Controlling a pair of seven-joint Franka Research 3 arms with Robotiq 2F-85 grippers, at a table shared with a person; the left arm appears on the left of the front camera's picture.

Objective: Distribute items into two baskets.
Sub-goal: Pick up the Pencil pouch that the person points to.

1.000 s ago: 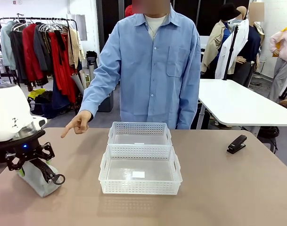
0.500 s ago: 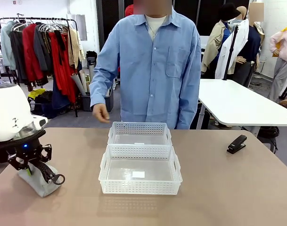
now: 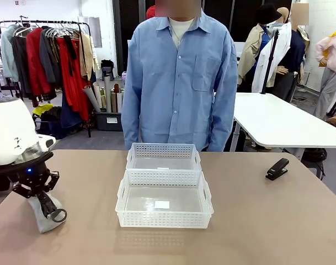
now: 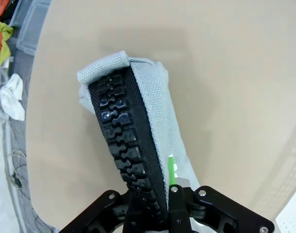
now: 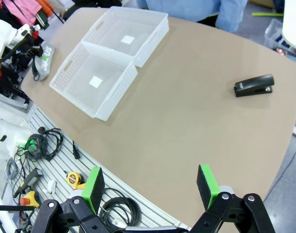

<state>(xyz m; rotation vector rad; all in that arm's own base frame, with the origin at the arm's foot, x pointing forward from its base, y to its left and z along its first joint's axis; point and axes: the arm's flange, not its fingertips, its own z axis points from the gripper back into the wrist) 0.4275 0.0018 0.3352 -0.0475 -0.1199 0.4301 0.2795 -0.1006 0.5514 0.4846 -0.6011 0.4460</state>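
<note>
At the near left corner of the desk (image 3: 267, 232): left jaws pinched on the grey pouch (image 3: 36, 216), now bunched narrower and more upright than a second ago, when lying flatter. Close up from the left wrist camera: ribbed black strap (image 4: 126, 131) running over the pouch's top, one green pad (image 4: 170, 167) pressed against the fabric; touching the desk or just off it, cannot tell. From the right wrist camera: right jaws wide apart, holding nothing, high off the desk's near edge; white lettering on the pouch's side, only the ending "US" readable. Mid-desk, unmoved: near basket (image 3: 163, 220) and far basket (image 3: 164, 149), touching along their long sides, each with a small white label (image 3: 162, 205) on its floor, no print legible. Farther, toward the right edge: black stapler (image 3: 277, 169), unmoved. At the far edge: person (image 3: 181, 83) in a blue shirt, arms down; pointing hand of a second ago withdrawn.
</note>
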